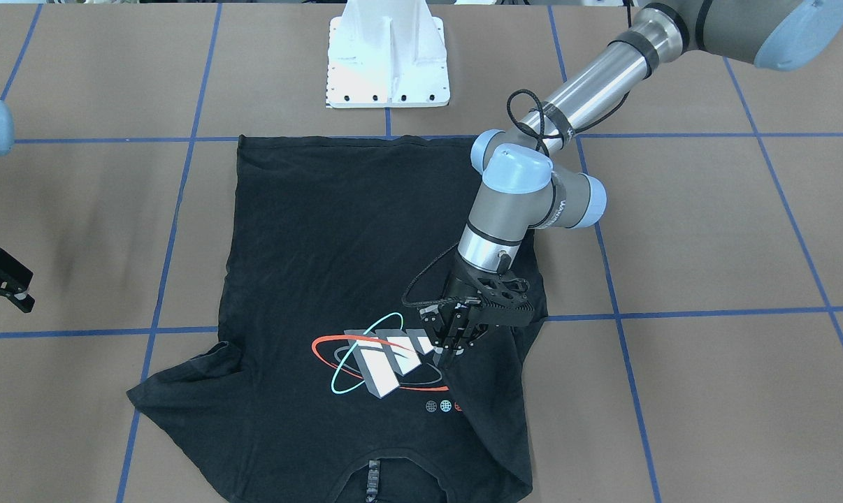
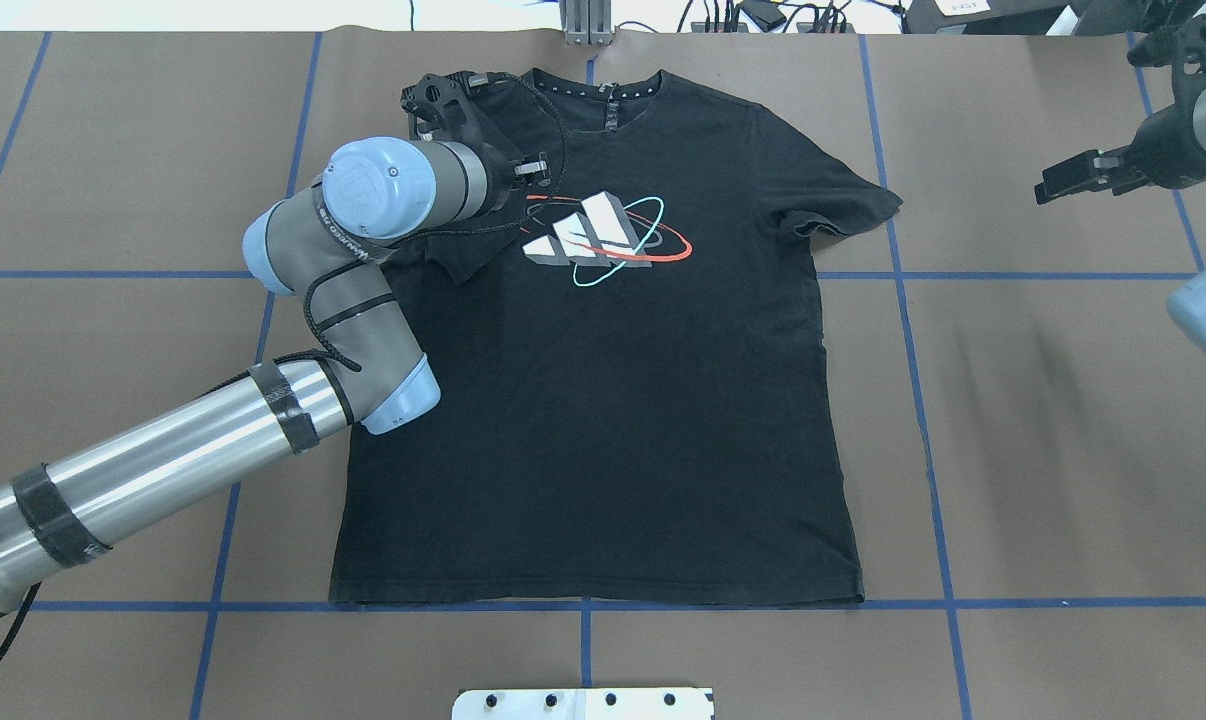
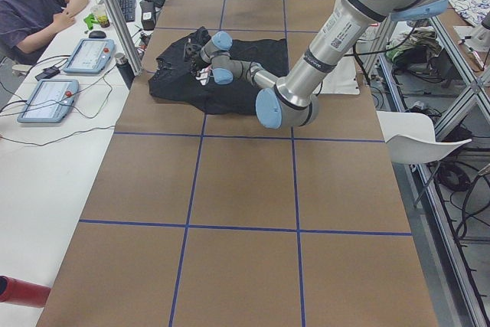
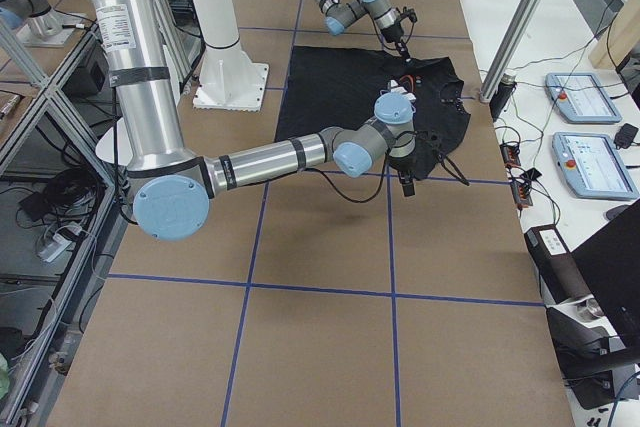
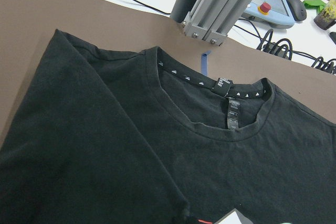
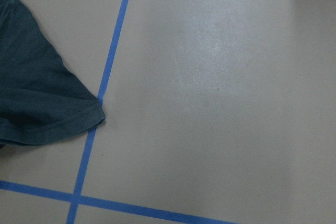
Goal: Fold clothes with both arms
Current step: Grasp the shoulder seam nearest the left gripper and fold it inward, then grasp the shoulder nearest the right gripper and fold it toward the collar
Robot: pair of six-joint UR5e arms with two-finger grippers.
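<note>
The black T-shirt (image 2: pixel 603 420) lies flat, logo (image 2: pixel 603 235) up, with its collar (image 5: pixel 210 80) at the table's far edge. The sleeve on my left side is folded inward over the chest (image 1: pixel 495 391). My left gripper (image 1: pixel 446 355) holds up that folded cloth beside the logo, its fingers pinched together on the fabric. My right gripper (image 2: pixel 1063 185) hovers empty over bare table, past the shirt's other sleeve (image 2: pixel 843 200), and looks open. That sleeve's hem shows in the right wrist view (image 6: pixel 47 124).
The white pedestal base (image 1: pixel 388 63) stands at the near edge behind the shirt's hem. Blue tape lines (image 2: pixel 913 275) grid the brown table. An aluminium post (image 5: pixel 220 9) and cables stand just past the collar. An operator (image 3: pixel 34 5) sits at a side desk.
</note>
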